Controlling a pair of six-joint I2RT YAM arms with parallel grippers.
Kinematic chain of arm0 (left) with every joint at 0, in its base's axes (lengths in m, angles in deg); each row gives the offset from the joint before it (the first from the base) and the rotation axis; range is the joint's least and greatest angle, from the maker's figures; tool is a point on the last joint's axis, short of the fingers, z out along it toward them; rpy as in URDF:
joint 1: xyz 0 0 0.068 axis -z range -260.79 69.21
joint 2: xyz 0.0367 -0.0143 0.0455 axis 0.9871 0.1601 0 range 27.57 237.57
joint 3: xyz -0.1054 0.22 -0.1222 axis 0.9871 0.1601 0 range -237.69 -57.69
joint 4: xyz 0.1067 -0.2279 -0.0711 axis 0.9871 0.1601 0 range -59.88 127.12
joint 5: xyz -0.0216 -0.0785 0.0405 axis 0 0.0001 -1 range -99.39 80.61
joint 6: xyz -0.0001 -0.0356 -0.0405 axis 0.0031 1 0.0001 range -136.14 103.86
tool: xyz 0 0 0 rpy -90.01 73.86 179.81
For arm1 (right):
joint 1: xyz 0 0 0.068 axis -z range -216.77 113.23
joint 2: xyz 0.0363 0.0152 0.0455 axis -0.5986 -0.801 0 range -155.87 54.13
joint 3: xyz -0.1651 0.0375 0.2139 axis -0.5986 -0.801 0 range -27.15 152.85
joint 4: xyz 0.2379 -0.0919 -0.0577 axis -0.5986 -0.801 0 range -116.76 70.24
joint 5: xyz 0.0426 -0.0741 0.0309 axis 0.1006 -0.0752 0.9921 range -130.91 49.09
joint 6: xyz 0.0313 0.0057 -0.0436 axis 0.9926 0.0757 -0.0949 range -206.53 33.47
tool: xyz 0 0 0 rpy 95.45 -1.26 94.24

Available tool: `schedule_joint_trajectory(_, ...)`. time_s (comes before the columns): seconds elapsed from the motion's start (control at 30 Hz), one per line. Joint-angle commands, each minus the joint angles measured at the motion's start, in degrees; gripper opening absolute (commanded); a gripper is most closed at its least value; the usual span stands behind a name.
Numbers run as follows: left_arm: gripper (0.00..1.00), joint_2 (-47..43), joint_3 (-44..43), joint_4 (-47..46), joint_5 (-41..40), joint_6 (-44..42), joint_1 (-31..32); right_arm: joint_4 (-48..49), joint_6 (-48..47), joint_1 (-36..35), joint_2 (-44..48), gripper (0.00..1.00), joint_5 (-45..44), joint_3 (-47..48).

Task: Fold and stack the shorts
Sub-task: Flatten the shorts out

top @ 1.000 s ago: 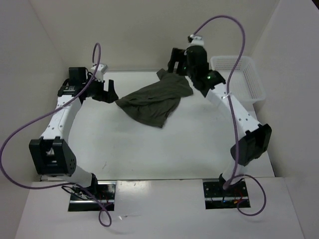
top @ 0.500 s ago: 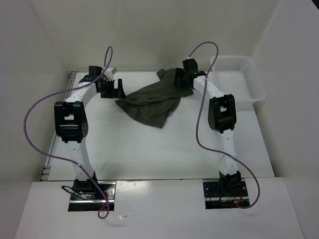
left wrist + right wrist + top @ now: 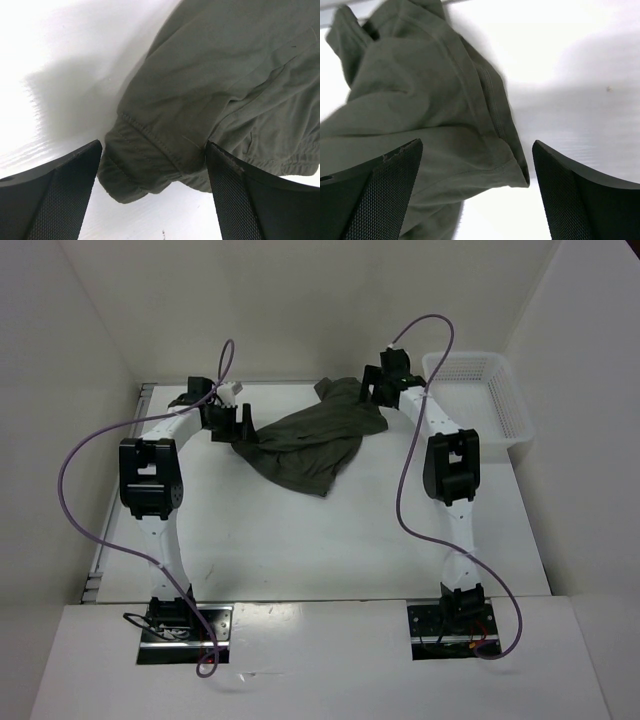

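On the far table, the shorts lie crumpled, legs indistinguishable.

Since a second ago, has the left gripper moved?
Yes. The left gripper has shifted right, away from the table's left edge, up to the left hem of the shorts.

Dark olive-green shorts of soft cloth, unfolded and rumpled, spread low on the white table toward its far side and about midway across. Stretched slantwise, with a bunched-up end at the far right close to the back edge, a broad creased middle, and a blunt lobe reaching furthest toward the near side. At the left edge a stitched hem rolled under itself into a thick fold; at the right end a hemmed corner lying flat on the tabletop.
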Motion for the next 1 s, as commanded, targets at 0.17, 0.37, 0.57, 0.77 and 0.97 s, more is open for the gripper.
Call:
schedule_joint_trajectory(0.17, 0.97, -6.53, 1.34, 3.59, 1.74, 0.25, -0.58, 0.20, -0.49, 2.91, -1.74, 0.97, 8.11, -3.82)
schedule_joint_trajectory(0.37, 0.98, -11.55, 5.29, 5.35, -0.73, -0.98, -0.59, 0.20, 0.04, 2.91, -2.80, 0.97, 10.05, -4.35)
schedule_joint_trajectory(0.57, 0.87, -11.56, 7.94, 5.35, 1.48, -0.45, -0.59, 0.20, 0.65, 2.91, -2.80, 0.86, 12.00, -4.88)
schedule_joint_trajectory(0.77, 0.87, -7.43, 6.09, 4.83, -1.95, -1.60, -0.59, 0.20, 0.65, 2.91, -3.42, 0.83, 13.13, -3.56)
schedule_joint_trajectory(0.97, 0.87, -5.49, 5.30, 4.82, -1.43, -1.60, -0.59, 0.20, 0.65, 2.91, -3.42, 0.83, 13.66, -3.56)
